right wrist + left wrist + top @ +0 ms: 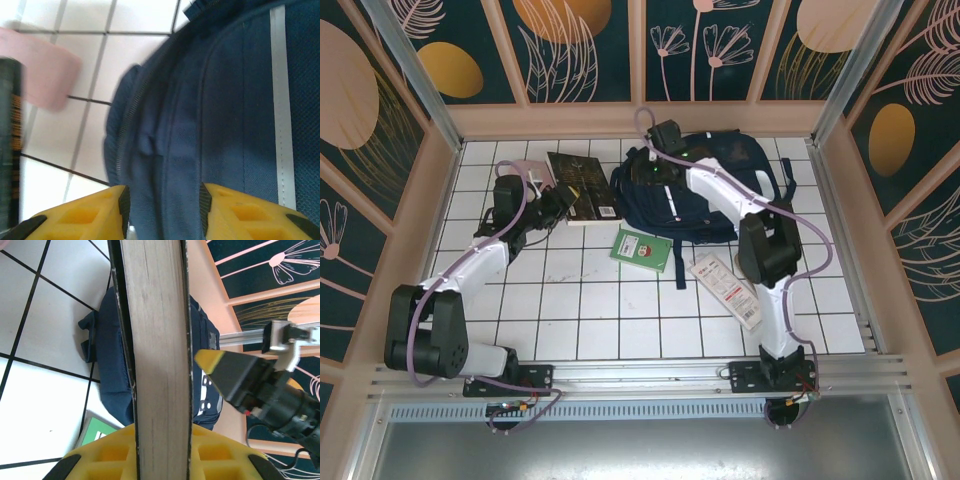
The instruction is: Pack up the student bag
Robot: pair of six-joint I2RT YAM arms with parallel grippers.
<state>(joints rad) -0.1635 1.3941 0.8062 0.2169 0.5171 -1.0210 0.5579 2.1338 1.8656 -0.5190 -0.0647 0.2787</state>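
The student bag [715,190], dark navy with a white stripe, lies at the back right of the tiled table. My right gripper [650,172] hovers over its left end. In the right wrist view its jaws [162,200] stand open, with navy fabric and a zip line of the bag [225,100] between and under them. My left gripper [552,208] is shut on the left edge of a dark book [582,185] left of the bag. The left wrist view shows the book's page edge [157,340] clamped between the yellow fingers [161,436], with the bag [112,365] behind it.
A green booklet [642,248] lies in front of the bag, also seen at the edge of the left wrist view [97,432]. A white and red packet [725,290] lies near the right arm. A pink item [542,172] sits beside the book. Wooden walls [640,120] enclose the table.
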